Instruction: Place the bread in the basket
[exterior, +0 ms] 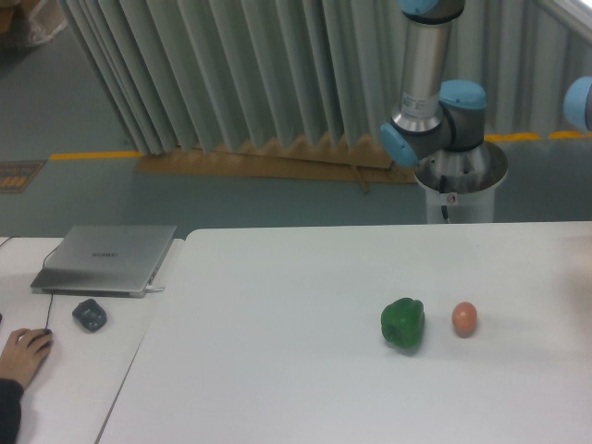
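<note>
On the white table (277, 370) sit a glossy green bell pepper (403, 324) and, just beside it, a small round orange-brown egg (464, 319). Neither bread, basket nor the gripper's fingers appear in frame.

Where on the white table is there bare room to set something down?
The table is bare left of the green pepper, and behind it toward the arm's base. Tightest spot: the narrow gap between pepper and egg, which stand apart.
</note>
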Motion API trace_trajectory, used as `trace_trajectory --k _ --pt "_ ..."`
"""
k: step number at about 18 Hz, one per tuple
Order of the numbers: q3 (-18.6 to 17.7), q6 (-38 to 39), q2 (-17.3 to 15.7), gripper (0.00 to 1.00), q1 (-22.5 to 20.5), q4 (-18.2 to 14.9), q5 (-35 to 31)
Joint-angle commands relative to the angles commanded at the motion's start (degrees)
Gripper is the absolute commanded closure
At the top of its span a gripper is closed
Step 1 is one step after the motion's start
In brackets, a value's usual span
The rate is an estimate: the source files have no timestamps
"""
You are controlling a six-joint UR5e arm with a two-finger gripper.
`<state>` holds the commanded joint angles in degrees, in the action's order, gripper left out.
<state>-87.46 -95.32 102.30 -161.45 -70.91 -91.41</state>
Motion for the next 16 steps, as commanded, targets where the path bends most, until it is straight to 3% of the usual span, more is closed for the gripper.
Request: trace_trajectory --k 11,16 --pt "0.6 -27.4 1.3 0.0 -1.8 -2.0 -2.1" --pt "-0.8 -28.0 1.5 0.0 -2.0 -1.7 -2.1"
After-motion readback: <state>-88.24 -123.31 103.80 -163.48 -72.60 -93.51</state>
